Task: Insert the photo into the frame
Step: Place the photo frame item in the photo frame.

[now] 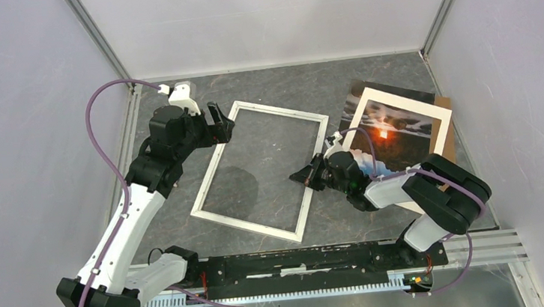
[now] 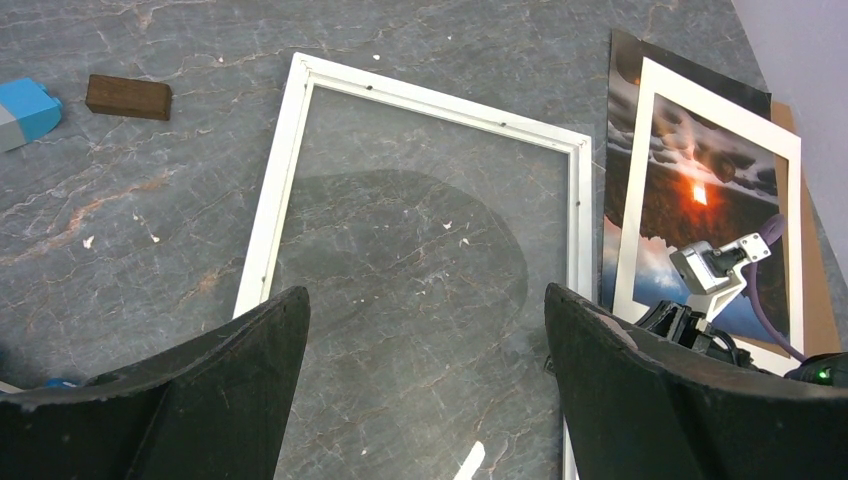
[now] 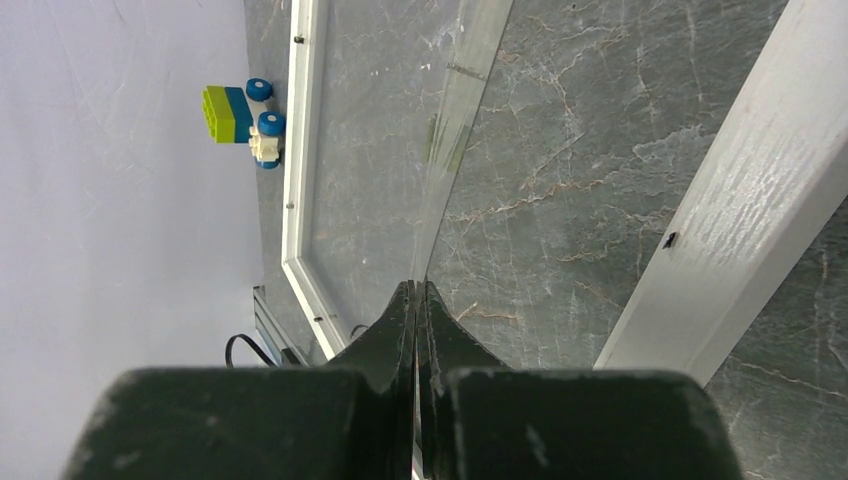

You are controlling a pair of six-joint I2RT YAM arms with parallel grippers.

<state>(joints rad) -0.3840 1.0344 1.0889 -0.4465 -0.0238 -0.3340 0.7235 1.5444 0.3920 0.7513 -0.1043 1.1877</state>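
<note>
The white frame (image 1: pixel 214 159) (image 2: pixel 275 190) (image 3: pixel 740 190) lies flat on the grey table in the middle. A clear pane (image 3: pixel 455 120) (image 2: pixel 420 250) sits over its opening. My right gripper (image 1: pixel 307 174) (image 3: pixel 418 285) is shut on the pane's thin edge at the frame's right side. The photo (image 1: pixel 401 122) (image 2: pixel 700 170), face up with its orange glow showing, rests to the right of the frame. My right arm covers the photo's near end. My left gripper (image 1: pixel 222 123) (image 2: pixel 425 292) hovers open over the frame's far left corner, holding nothing.
A brown backing board (image 1: pixel 445 133) (image 2: pixel 815 290) and a dark print (image 1: pixel 368 88) (image 2: pixel 625 70) lie under the photo by the right wall. A brown block (image 2: pixel 128 96), a blue block (image 2: pixel 25 110) and a green-and-blue toy (image 3: pixel 245 122) lie left of the frame.
</note>
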